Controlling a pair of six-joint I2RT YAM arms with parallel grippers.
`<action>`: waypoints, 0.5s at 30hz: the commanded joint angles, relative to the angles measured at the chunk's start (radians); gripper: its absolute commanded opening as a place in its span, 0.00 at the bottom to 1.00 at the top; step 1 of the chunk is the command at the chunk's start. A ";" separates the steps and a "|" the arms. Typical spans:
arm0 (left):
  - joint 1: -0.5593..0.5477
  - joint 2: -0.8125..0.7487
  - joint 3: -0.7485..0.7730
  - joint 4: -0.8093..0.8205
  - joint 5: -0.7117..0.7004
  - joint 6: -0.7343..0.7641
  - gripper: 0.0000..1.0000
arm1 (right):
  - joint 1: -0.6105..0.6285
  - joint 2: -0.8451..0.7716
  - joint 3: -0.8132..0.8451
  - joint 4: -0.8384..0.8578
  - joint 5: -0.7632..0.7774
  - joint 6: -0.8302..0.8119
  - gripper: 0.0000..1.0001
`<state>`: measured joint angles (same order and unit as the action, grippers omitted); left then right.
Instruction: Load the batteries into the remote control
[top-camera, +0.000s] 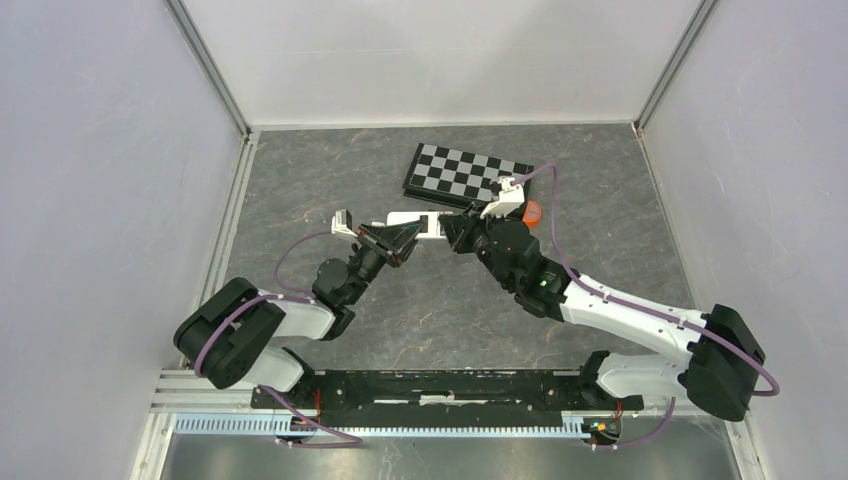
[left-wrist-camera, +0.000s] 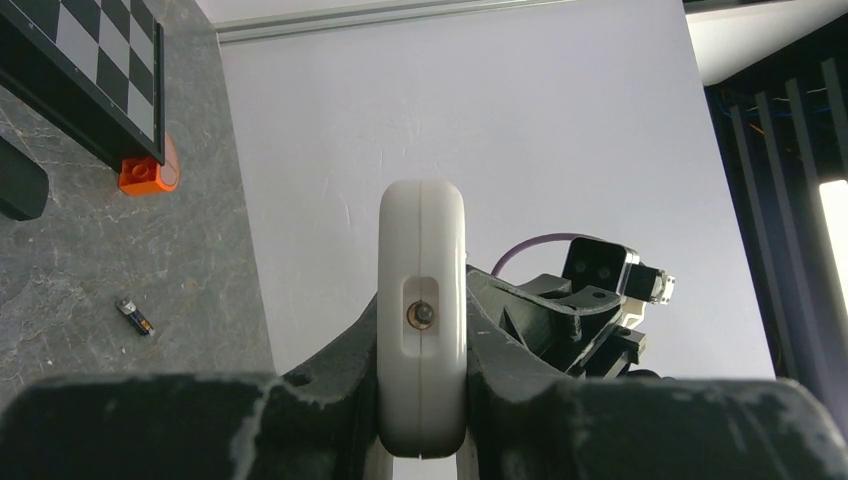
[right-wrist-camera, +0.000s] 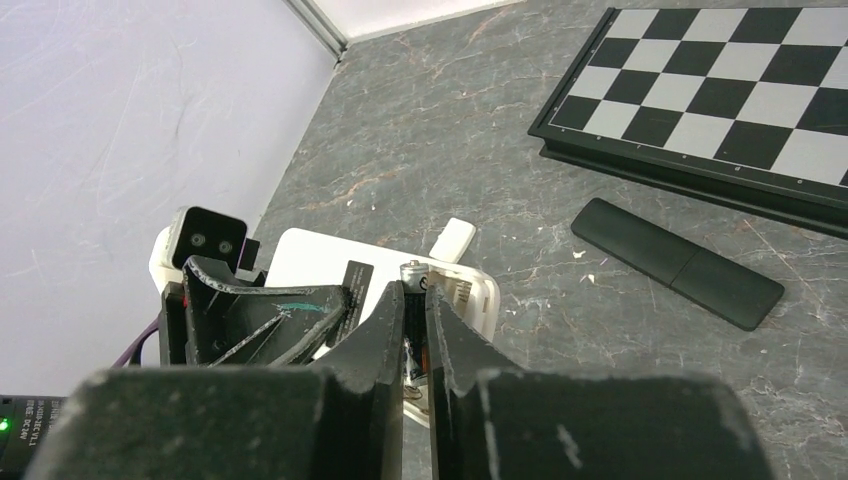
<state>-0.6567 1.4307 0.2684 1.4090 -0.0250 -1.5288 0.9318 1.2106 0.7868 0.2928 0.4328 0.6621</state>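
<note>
Left gripper (left-wrist-camera: 422, 335), reaching toward 1 o'clock, clamps the white remote (left-wrist-camera: 422, 240). Right gripper (right-wrist-camera: 417, 325), reaching toward 10 o'clock, pinches an upright battery (right-wrist-camera: 412, 295) just above it.

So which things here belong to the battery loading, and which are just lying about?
Job: white remote in left claw, battery in right claw, loose battery.
Lying about: chessboard, black remote, orange brick.

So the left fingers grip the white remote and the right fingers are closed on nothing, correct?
Not quite: the right fingers are closed on a battery, seen between them in the right wrist view. The left fingers do grip the white remote.
</note>
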 joint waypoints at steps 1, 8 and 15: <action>0.002 -0.016 0.053 0.148 -0.020 -0.068 0.02 | 0.001 -0.008 0.009 -0.065 0.085 -0.003 0.10; -0.006 -0.020 0.082 0.148 -0.023 -0.113 0.02 | 0.000 0.028 0.036 -0.051 0.144 0.021 0.14; -0.015 -0.008 0.106 0.148 -0.060 -0.145 0.02 | 0.007 -0.032 -0.059 0.025 0.148 0.066 0.25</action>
<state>-0.6628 1.4380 0.3107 1.3849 -0.0319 -1.5826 0.9375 1.2152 0.8001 0.3294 0.5228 0.7074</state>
